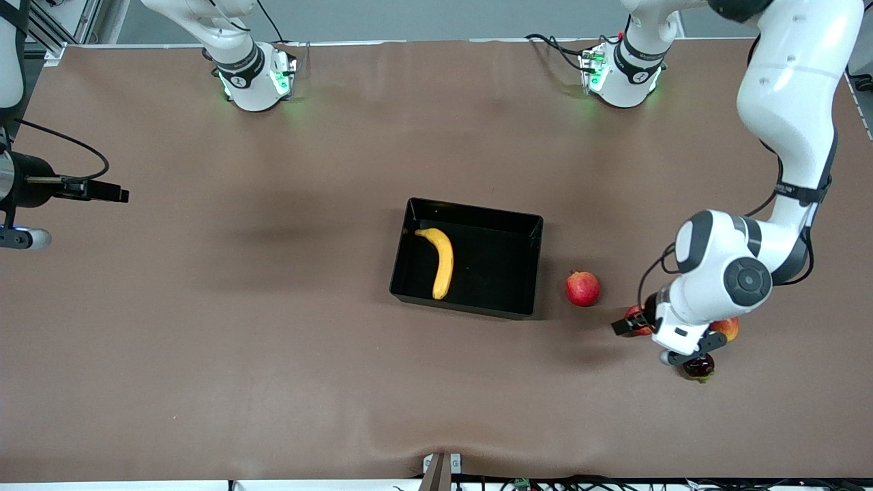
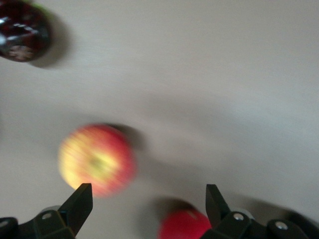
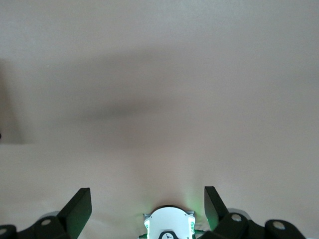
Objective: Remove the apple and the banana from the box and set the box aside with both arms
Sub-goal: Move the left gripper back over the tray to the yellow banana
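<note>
**One fruit out, one still in the box**

One fruit is left in the box (image 1: 470,211): the banana (image 1: 441,261) lies along the box's floor at the wall toward the right arm's end, and nothing is on it. We judge the apple (image 1: 638,319) to be the small red fruit on the table well clear of the box toward the left arm's end. It is a little nearer the front camera than the box.

The left gripper (image 2: 147,191) hangs low over that apple. Its jaws stand wide apart and grip nothing, and the apple sits on the table below them. We think that spot was chosen so the apple is out of the way when the box gets pushed aside. A pomegranate (image 1: 582,288) sits just beside the box, between it and the apple. A mango (image 1: 728,327) and a dark fruit (image 1: 699,367) lie farther from the box than the apple, partly hidden under the arm.

The right gripper (image 3: 147,194) waits over bare table, well apart from the box toward the right arm's end, with its jaws also spread.

By our reckoning, about a third of the job is done. The banana comes next, and a grip across its middle would suit its curve. Until then the box has to stay where it is.
</note>
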You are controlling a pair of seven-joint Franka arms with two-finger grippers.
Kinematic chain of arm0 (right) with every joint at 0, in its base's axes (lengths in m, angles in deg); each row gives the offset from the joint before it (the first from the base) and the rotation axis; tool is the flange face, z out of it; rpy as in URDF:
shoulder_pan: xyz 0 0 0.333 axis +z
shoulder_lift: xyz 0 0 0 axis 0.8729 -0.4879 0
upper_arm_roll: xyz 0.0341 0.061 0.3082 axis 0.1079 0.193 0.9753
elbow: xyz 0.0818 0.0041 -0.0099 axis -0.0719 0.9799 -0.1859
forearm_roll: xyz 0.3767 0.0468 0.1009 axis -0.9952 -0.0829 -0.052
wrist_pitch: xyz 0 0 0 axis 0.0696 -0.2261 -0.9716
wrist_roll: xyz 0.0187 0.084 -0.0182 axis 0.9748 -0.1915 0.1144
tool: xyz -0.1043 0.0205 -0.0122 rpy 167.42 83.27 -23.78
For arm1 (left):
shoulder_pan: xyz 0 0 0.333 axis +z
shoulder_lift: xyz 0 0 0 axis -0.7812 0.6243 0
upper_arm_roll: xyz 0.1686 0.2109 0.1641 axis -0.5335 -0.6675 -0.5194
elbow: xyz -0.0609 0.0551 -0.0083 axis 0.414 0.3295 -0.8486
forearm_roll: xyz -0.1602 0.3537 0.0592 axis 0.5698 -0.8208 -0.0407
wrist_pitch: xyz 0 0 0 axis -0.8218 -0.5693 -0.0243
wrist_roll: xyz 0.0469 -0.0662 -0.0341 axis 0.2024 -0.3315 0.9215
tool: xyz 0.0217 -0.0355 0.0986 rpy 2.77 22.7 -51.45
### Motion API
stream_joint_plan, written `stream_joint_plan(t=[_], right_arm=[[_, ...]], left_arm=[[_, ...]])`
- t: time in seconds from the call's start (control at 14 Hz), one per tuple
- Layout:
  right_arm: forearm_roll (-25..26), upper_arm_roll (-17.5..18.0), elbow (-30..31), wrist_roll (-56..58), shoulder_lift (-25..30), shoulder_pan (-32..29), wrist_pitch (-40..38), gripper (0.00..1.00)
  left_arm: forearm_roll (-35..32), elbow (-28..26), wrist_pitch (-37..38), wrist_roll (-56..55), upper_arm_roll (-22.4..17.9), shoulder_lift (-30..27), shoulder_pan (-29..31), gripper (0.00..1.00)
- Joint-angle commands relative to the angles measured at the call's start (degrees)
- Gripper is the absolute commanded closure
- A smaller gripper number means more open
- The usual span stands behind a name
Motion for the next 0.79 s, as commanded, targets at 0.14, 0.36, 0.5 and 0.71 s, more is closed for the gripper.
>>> stream_joint_plan(t=[0.14, 0.36, 0.5, 0.71], right_arm=[[0.2, 0.0, -0.9, 0.3, -0.7, 1.8, -1.3, 0.0], [0.4, -0.1, -0.9, 0.4, -0.7, 1.0, -1.4, 0.0], [0.4, -0.1, -0.9, 0.4, -0.8, 1.0, -1.4, 0.0], [0.4, -0.1, -0.8, 0.4, -1.0, 1.4, -1.4, 0.0]], left_arm=[[-1.2, -0.7, 4.7, -10.3, 3.5, -4.8, -7.5, 0.0], [-1.2, 1.8, 4.7, -16.1, 3.0, -3.6, -16.8, 0.0], [-1.0, 6.1, 4.7, -18.0, 2.5, -0.4, -21.8, 0.0], [-0.9, 11.1, 4.2, -20.5, -1.7, 4.7, -29.2, 0.0]])
